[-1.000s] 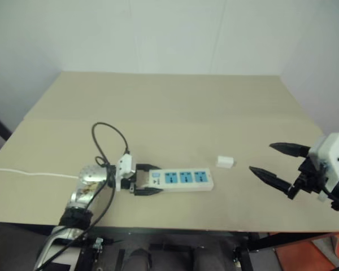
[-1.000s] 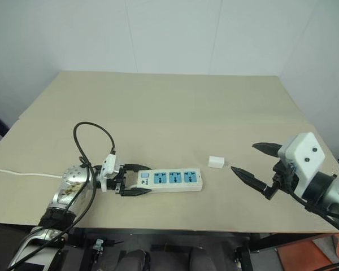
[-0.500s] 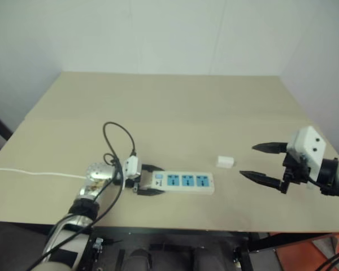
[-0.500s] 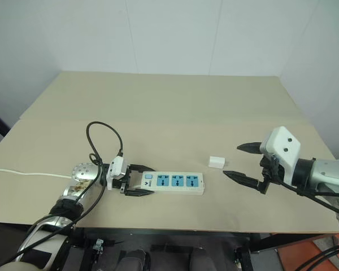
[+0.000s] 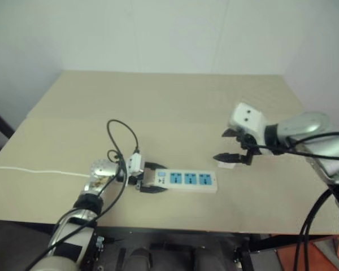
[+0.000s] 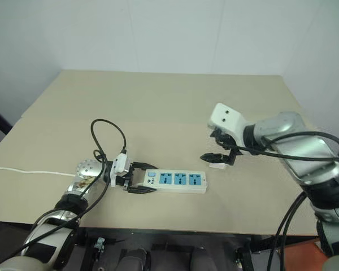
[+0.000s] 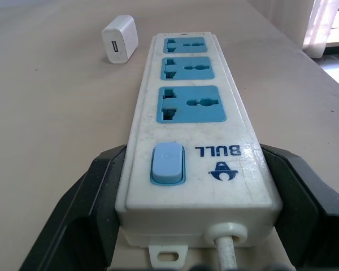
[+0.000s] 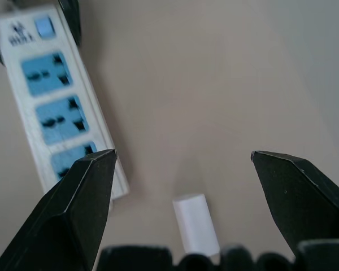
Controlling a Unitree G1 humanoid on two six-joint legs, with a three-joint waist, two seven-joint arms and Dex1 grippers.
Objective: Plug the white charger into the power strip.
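The power strip (image 5: 187, 180) lies flat near the table's front edge, with three blue sockets in a row. My left gripper (image 5: 149, 182) is shut on its switch end, one black finger (image 7: 87, 206) pressed against each long side. The white charger (image 6: 218, 165) lies on the table just past the strip's far end, and the left wrist view shows it as the charger (image 7: 120, 46). My right gripper (image 6: 210, 145) hangs open right above it, pointing down. In the right wrist view the charger (image 8: 196, 223) sits between the wide-apart fingers (image 8: 74, 210), touching neither.
The strip's thin white cord (image 5: 34, 172) trails off the table's left edge. A black cable (image 5: 122, 135) loops up over my left wrist. The beige table (image 5: 169, 107) stretches back to a white wall.
My right arm has swung in from the table's right edge to the left and tipped downward, ending over the charger with its jaws still wide. The left gripper has kept its hold on the strip.
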